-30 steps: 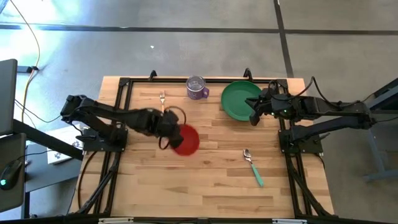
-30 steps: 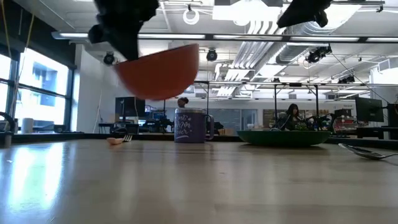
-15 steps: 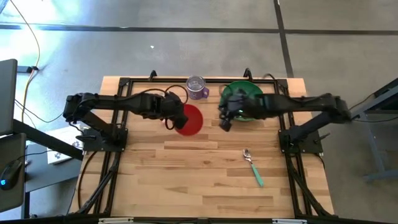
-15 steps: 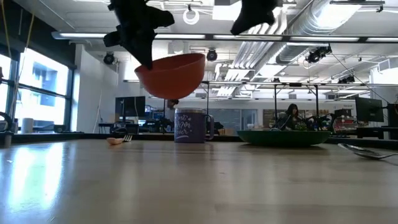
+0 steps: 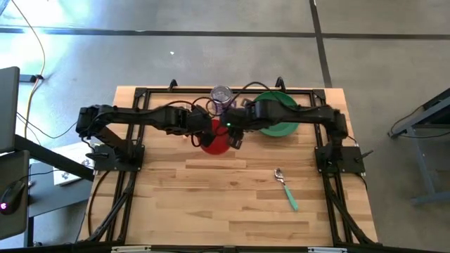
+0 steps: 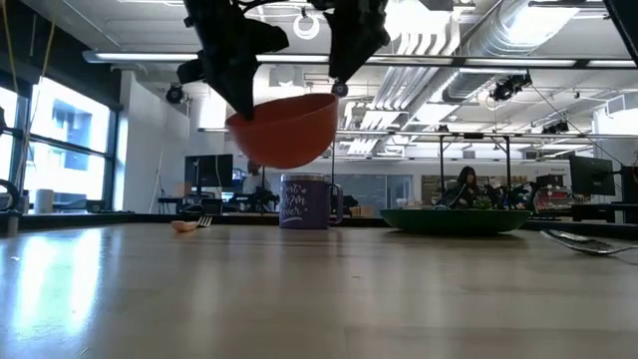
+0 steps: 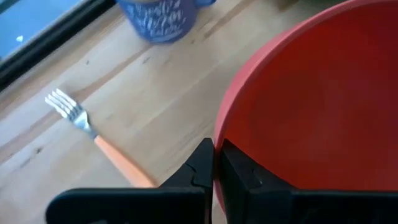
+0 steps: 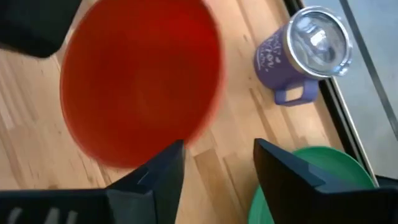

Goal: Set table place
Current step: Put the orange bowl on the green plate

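Since the earlier frames we see the right arm swing from over the green plate toward the middle of the worktop, so that the right gripper now hangs at the far edge of the red bowl, where before it was well apart from it. The bowl itself has drifted a little toward the right arm and remains lifted clear of the worktop, as the low view shows.

We find the left gripper clamped on the bowl's rim, its two fingers pressed together with the red wall pinched between them. The right gripper's fingers stand apart, with a clear gap between them; they hover just beside the bowl and grip nothing that we can see.

The purple mug stands near the far edge, between the arms, and the plate lies beside it. The orange-handled fork lies on the planks near the mug. The spoon with the teal handle rests well apart, nearer the front on the right arm's side.
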